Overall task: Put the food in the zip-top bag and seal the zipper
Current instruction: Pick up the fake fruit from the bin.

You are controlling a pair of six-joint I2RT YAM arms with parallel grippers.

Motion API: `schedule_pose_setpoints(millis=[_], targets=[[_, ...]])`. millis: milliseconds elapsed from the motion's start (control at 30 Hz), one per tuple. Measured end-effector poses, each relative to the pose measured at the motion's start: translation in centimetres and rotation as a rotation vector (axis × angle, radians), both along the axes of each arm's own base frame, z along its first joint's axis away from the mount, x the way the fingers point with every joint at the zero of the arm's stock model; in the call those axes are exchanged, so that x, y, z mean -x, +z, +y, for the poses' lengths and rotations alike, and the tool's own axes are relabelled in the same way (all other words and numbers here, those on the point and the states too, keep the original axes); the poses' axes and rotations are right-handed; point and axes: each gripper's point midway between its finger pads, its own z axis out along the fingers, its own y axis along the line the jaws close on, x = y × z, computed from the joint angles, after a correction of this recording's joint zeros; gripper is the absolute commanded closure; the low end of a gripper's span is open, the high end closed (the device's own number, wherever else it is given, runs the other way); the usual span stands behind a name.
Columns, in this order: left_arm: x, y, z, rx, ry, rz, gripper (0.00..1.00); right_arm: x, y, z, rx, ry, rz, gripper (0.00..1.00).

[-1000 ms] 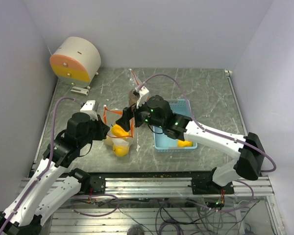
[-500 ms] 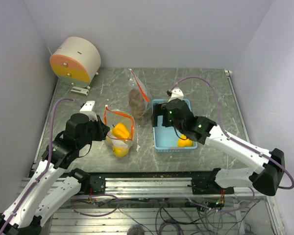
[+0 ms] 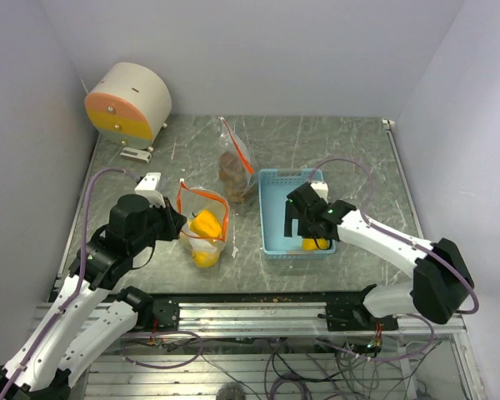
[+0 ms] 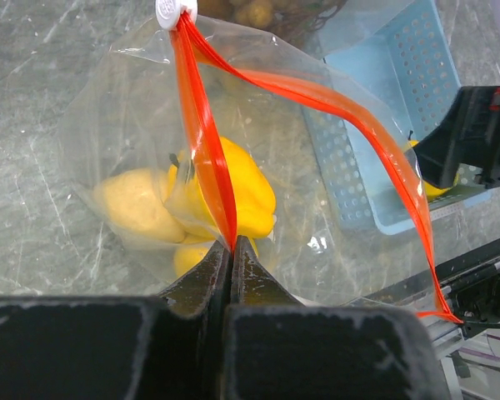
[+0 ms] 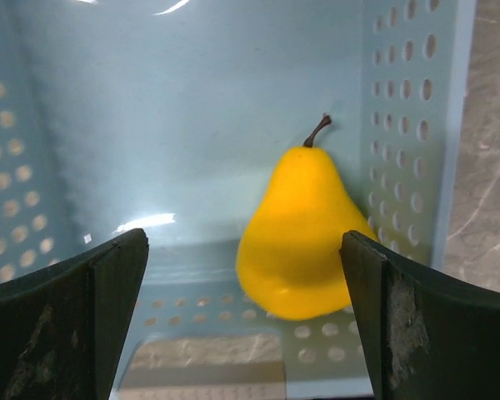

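Yellow pear (image 5: pixel 304 237) lies against the wall of the light blue tray (image 5: pixel 192 100), right gripper (image 5: pixel 243 275) spread wide over it; that wall could block a finger. Left gripper (image 4: pixel 232 248) pinches the zip-top bag (image 4: pixel 108 108) rim, which could slip free

I read this as robotics lab test cell: blank white walls (image 3: pixel 258 50) boxing in stone-pattern table (image 3: pixel 358 158), aluminium rail (image 3: pixel 258 315), loose cables (image 3: pixel 300 367) underneath

Yellow pear (image 3: pixel 316 244) mostly beneath the right tool (image 3: pixel 298 223).
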Motion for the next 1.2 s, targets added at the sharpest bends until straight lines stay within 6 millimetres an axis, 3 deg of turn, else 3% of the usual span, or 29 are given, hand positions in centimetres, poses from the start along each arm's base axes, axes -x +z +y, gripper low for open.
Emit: schedule_pose_setpoints(millis=[367,500,767,867,967,1033,1200], targets=[[0.2,0.4,0.1,0.006,-0.002,-0.018,0.93,1.1,-3.8,-1.3,0.080,-0.051,0.106,0.05],[0.2,0.3,0.1,0.005,-0.002,-0.015,0.93,1.8,-4.7,-1.0,0.061,-0.035,0.138,0.16],[0.2,0.3,0.1,0.006,-0.002,-0.015,0.93,2.1,-4.7,0.1,-0.003,0.003,0.140,0.62],[0.2,0.3,0.1,0.005,-0.001,-0.014,0.93,1.8,-4.3,0.6,-0.025,0.023,0.122,0.65],[0.2,0.3,0.1,0.005,-0.001,-0.014,0.93,1.0,-3.1,1.1,-0.039,0.036,0.089,0.67],[0.1,0.2,0.1,0.003,-0.001,-0.011,0.93,0.1,-1.3,1.7,-0.063,0.053,0.041,0.69],[-0.1,-0.1,0.0,-0.005,-0.001,0.004,0.93,-2.0,7.1,4.8,-0.251,0.155,-0.172,0.70]])
